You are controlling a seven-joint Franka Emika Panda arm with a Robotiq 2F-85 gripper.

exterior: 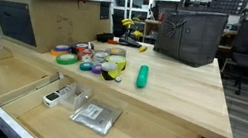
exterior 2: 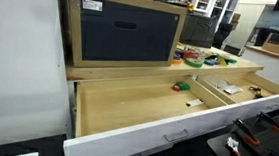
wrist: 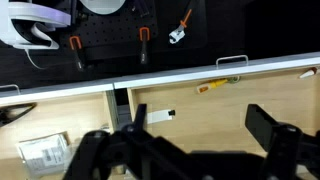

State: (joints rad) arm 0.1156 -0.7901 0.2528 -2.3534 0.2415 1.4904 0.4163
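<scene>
1. In the wrist view the claw (wrist: 197, 128) hangs over the open drawer (wrist: 290, 92), its jaws spread wide and gripping nothing.
2. A small white piece (wrist: 163, 114) lies on the drawer floor just beside one finger.
3. A yellow-orange pen (wrist: 212, 87) lies near the drawer's front wall.
4. A clear plastic packet (wrist: 42, 150) sits in the neighbouring compartment, across the divider.
5. In an exterior view the bench (exterior: 195, 96) carries tape rolls (exterior: 65, 57), a green bottle (exterior: 143, 76) and a grey bag (exterior: 191, 35).
</scene>
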